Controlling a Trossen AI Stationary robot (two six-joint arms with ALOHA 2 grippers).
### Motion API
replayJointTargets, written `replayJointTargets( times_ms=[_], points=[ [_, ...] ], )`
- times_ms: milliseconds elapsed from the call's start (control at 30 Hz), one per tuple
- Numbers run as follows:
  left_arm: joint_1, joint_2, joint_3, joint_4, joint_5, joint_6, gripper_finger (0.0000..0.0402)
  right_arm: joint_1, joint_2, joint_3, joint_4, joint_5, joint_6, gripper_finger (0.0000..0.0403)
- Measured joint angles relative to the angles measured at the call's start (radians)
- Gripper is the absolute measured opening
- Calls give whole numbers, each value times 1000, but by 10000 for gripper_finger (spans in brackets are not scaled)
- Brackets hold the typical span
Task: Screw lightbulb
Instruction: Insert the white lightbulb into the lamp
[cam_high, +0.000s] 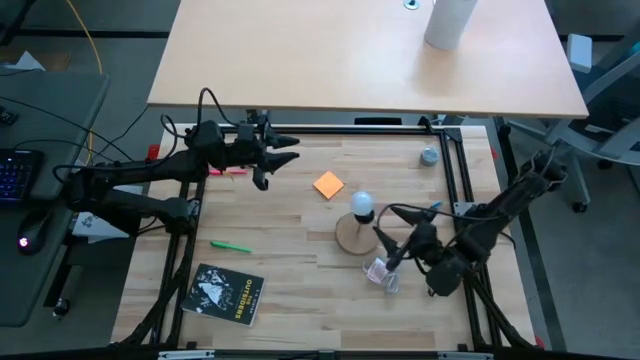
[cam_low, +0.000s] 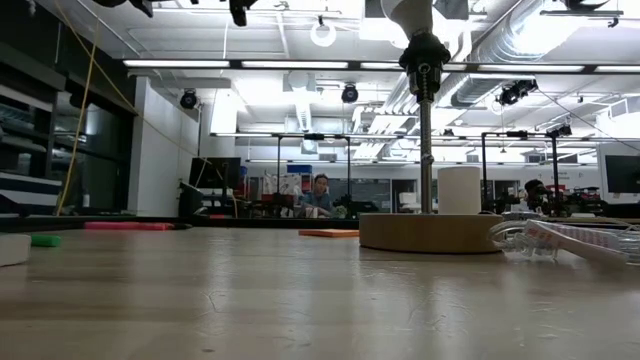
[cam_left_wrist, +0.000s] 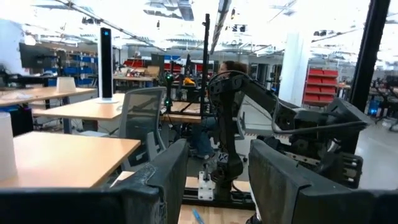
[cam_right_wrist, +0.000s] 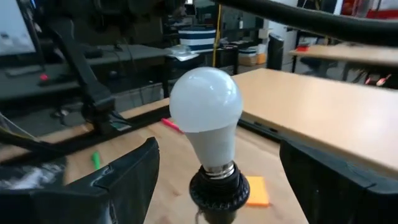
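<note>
Right gripper (cam_right_wrist: 214, 180) spread wide, just short of bulb (cam_right_wrist: 208, 115) seated in socket (cam_right_wrist: 217, 190).
Close evenly on globe, stay on axis, turn gently; left gripper (cam_high: 280, 158) waits apart, open.

Only readable thing here is on the black booklet (cam_high: 225, 294) lying near the front left of the worktop (cam_high: 290, 225): white lettering that looks like "OUTSIDERS", but I can't be sure. Nothing else has legible text, labels or numbers.
</note>
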Motion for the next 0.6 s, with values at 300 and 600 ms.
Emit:
replayJointTargets(
  times_ms=[300,600],
  points=[
    [-63,9,0,-5,17,-243,100,-12,-76,0,-17,-74,306,189],
    [-275,40,-24,-171,-268,-352,1,-70,-127,0,-192,-213,606,4]
  ],
)
